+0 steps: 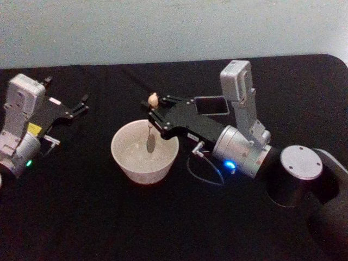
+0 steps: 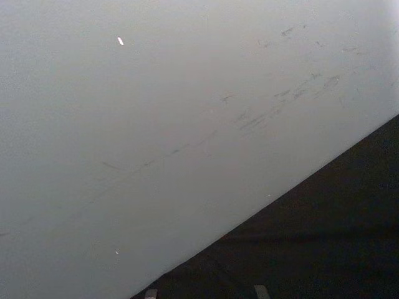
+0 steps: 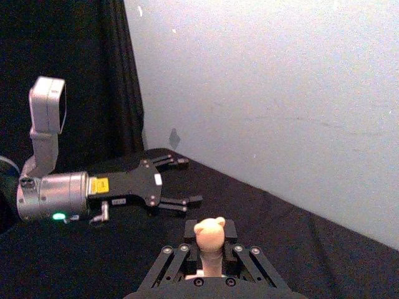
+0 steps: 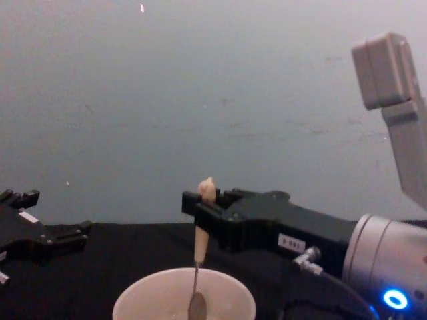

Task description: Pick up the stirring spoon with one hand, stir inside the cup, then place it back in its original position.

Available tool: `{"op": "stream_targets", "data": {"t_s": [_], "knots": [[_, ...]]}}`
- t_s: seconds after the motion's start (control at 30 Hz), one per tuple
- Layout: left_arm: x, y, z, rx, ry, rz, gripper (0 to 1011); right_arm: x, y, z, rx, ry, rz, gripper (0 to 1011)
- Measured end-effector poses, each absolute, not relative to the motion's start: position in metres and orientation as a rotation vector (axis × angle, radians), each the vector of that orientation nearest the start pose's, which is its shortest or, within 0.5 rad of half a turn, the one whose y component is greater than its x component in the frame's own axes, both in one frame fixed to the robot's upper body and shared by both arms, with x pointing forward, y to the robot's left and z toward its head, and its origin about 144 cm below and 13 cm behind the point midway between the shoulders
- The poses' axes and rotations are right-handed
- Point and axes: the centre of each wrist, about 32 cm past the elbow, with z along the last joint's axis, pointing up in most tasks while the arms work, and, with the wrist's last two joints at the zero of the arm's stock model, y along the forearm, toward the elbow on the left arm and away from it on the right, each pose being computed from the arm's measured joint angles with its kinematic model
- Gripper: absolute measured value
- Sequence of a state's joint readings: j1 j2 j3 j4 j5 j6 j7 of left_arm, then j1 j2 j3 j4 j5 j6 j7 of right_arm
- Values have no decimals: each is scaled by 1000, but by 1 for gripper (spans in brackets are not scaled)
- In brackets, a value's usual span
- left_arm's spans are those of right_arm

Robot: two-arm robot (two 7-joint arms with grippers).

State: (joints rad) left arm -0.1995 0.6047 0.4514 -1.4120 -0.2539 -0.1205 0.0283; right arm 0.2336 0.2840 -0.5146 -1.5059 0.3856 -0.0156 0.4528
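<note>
While right end effector clamps its cream knobby handle, stirring spoon, metal bowl in cup, left end effector spread

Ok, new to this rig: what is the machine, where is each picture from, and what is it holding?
It is a two-armed robot; each arm ends in a black two-fingered end effector. One picture looks down from its head, one looks forward from its chest, and two come from wrist cameras. On the black table stands a wide cream-white cup. The right end effector is shut on a slim beige-handled metal stirring spoon, held upright with its bowl inside the cup. The left end effector is open, off to the left.
</note>
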Motion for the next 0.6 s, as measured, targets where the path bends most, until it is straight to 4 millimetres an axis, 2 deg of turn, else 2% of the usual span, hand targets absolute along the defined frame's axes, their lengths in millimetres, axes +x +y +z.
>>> {"op": "stream_targets", "data": {"t_s": [0.27,0.47,0.6], "knots": [[489,310,1140,304,-285,1248,1001,487,-166,1181,92,-9,-653,221],[489,310,1140,304,-285,1248,1001,484,-174,1210,190,-28,-680,221],[489,310,1140,304,-285,1248,1001,483,-178,1221,219,-38,-703,221]]}}
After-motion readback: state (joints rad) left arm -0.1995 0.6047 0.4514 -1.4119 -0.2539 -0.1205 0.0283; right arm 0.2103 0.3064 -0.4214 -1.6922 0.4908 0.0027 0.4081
